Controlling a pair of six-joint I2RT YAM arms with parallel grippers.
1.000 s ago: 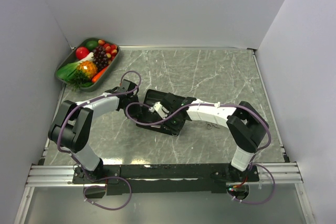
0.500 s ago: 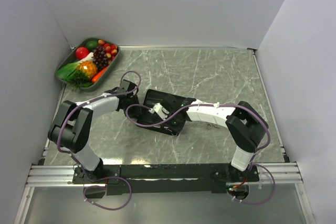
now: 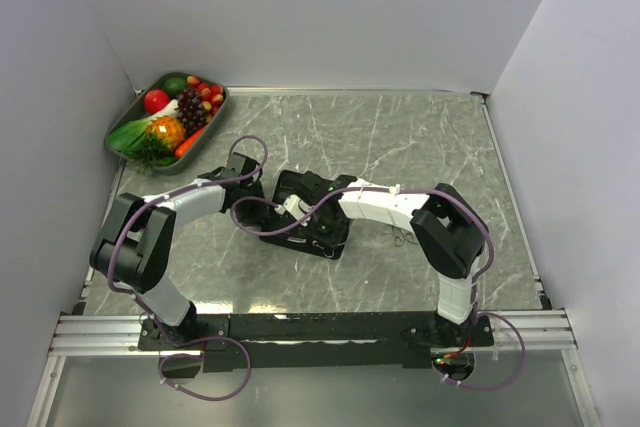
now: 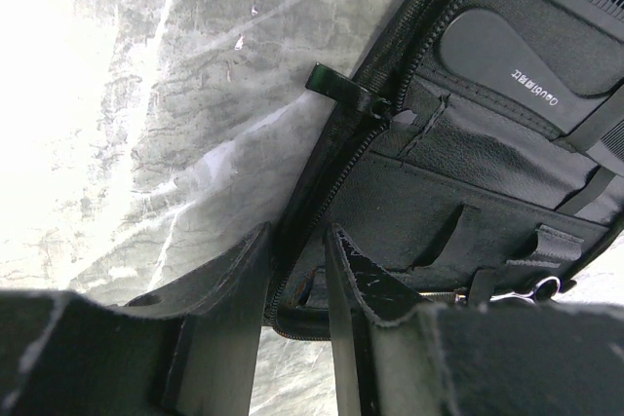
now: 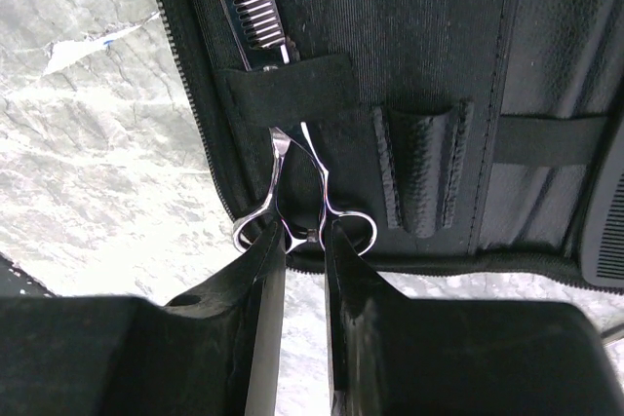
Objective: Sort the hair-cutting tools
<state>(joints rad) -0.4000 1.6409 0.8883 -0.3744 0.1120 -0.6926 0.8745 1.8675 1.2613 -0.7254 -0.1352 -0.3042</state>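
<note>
A grey marble-patterned table [image 3: 430, 137] with white veins forms the floor of a booth closed by 3 plain pale walls [image 3: 330, 17], with an aluminium rail [image 3: 100, 332] along its near edge. A metal tray [image 3: 118, 122] of toy fruit sits in the far-left corner. Mid-table lies an open black pouch [image 5: 419, 36]. The left claw [image 4: 297, 236] is narrowed on its zipped edge. The right claw [image 5: 304, 236] pinches silver scissors [image 5: 292, 158] between the ring handles, blades tucked under a pouch strap. The 2nd scissors [image 3: 404, 238] lie on the table near the right arm.
</note>
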